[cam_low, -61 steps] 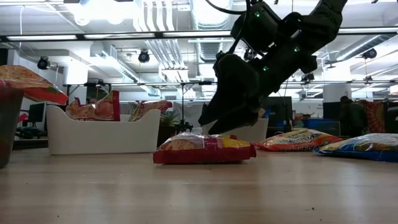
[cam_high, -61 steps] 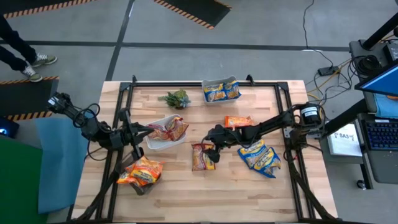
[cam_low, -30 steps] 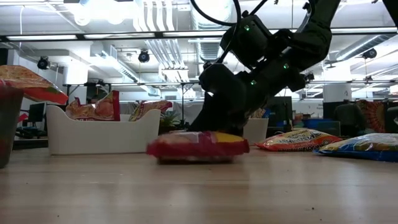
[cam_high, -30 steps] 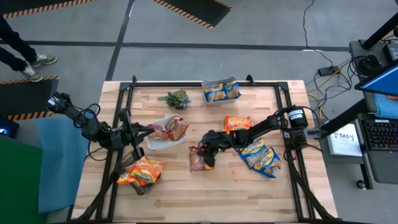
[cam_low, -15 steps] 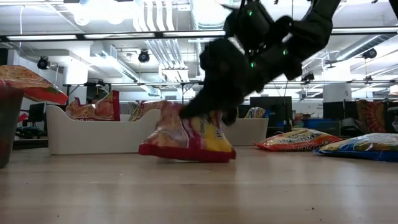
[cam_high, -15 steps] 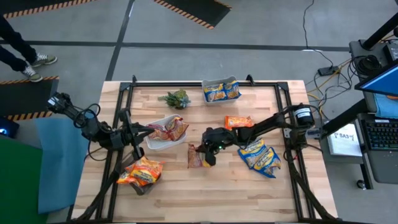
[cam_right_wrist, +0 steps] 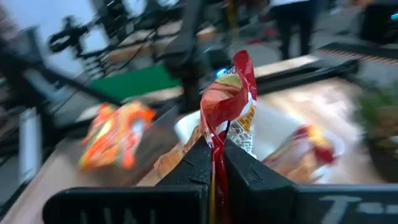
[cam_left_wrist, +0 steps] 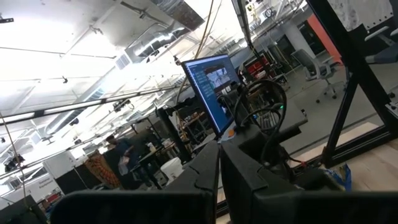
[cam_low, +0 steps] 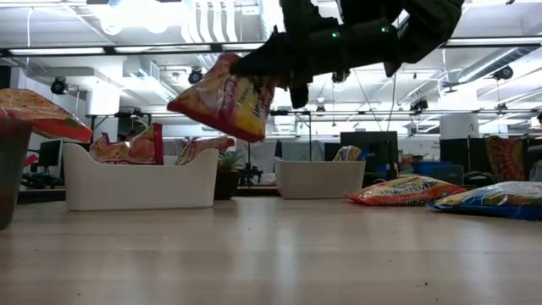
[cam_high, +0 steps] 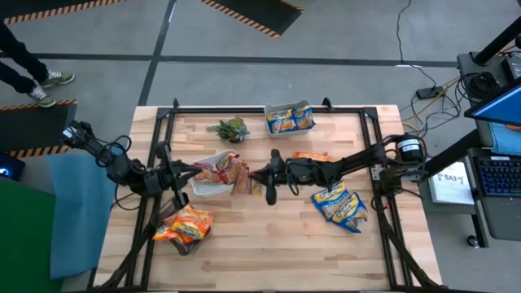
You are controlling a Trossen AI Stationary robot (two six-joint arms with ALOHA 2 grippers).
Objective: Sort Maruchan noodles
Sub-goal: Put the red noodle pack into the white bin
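Observation:
A dark red noodle packet [cam_low: 222, 97] hangs high above the table with my right gripper [cam_high: 255, 176] shut on it, just right of a white tub [cam_high: 209, 186] that holds more dark red packets. In the right wrist view the packet [cam_right_wrist: 231, 102] stands crumpled beyond the fingertips. My left gripper [cam_high: 189, 172] waits shut at the tub's left side, pointing up into the room [cam_left_wrist: 219, 165]. Orange packets [cam_high: 186, 223] lie near left, blue-yellow ones [cam_high: 342, 203] at the right, and one orange packet [cam_high: 312, 156] lies under my right arm. My right gripper pinches the packet's crimped end edge [cam_right_wrist: 215, 149] between its two fingers. The fingers lie about level and come from the table's right. The packet is lifted clear of the table and sticks out tilted beyond the fingertips, its free end [cam_low: 190, 103] drooping toward the left.
A second white tub [cam_high: 290, 118] with blue-yellow packets stands at the far edge, a small green plant [cam_high: 230, 129] left of it. A black frame runs along the table's sides. Bare wood lies in the near middle [cam_high: 269, 252].
My right gripper has risen from the table and tipped up to about level, moving toward the white tub. The dark red packet lay flat, was raised by one end onto its edge, and now hangs clear of the table.

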